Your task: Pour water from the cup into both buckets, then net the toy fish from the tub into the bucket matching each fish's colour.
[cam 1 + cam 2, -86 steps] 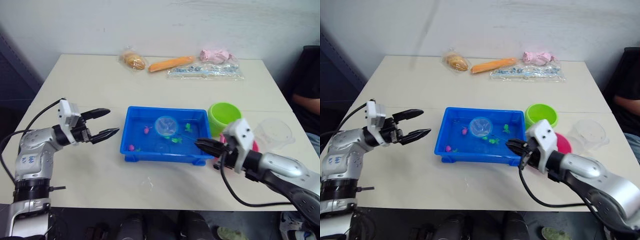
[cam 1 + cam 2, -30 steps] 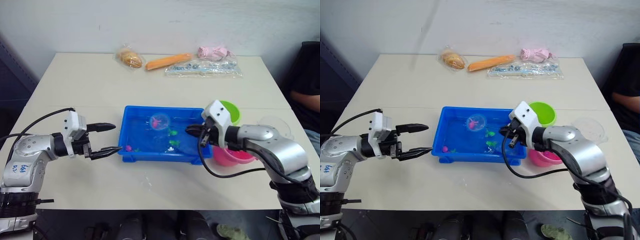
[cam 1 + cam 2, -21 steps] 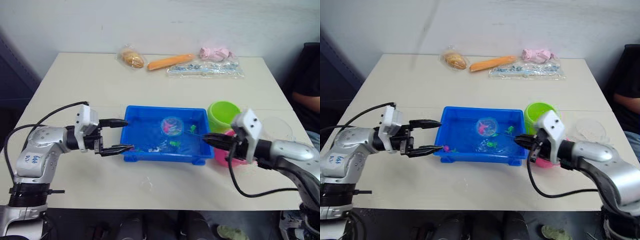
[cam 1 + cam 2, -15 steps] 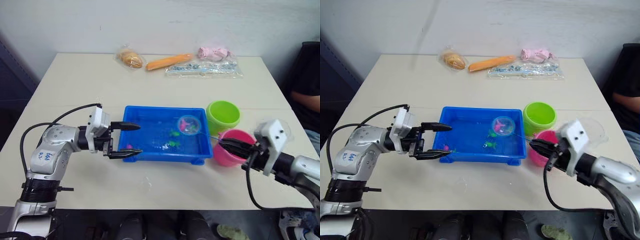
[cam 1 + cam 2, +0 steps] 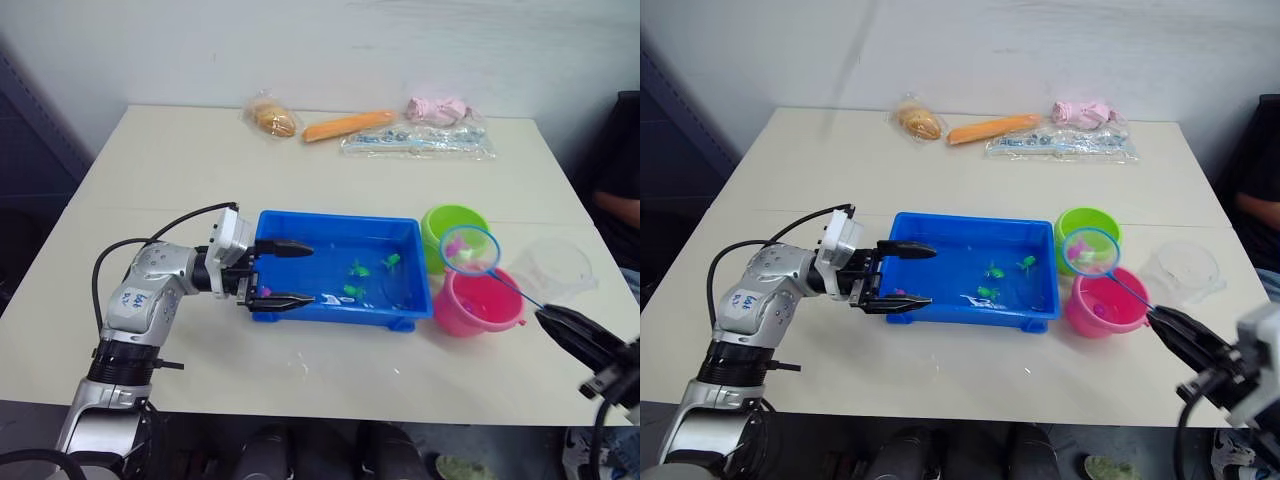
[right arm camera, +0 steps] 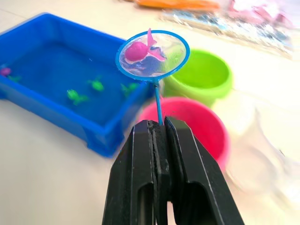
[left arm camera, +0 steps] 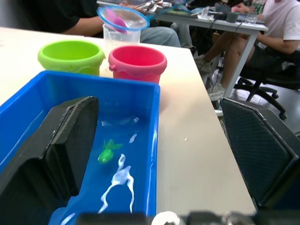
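1. While a pink fish [image 6: 137,50] lies in its mesh, the small blue-rimmed net [image 6: 152,53] hangs in the air over the near rim of the green bucket [image 5: 452,228] and the far rim of the pink bucket [image 5: 480,305].
2. The net's thin blue handle [image 5: 510,291] slants down to the right gripper [image 6: 159,129], whose fingers are pressed together on it, above the bench's [image 5: 330,180] front right corner.
3. The pink bucket stands just right of the tub [image 5: 340,315], and the green bucket sits just behind it, nearly touching.
4. The tub lies at the middle of the bench towards its front edge, holding water [image 5: 950,270] with several green fish [image 5: 356,269] near its right half and a pink fish [image 5: 899,293] at its near left corner.
5. The clear cup [image 5: 558,268] stands to the right of the two buckets, close to the bench's right edge.
6. The left gripper [image 5: 285,272] hovers at the tub's left end with its fingers spread wide, one over the water and one above the near rim, gripping nothing.
7. Along the bench's back edge lie a bagged bread roll [image 5: 270,118], an orange carrot-like piece [image 5: 345,125], a clear packet [image 5: 415,140] and a pink bundle [image 5: 440,108].
8. A person's arm [image 5: 612,205] shows past the right edge.
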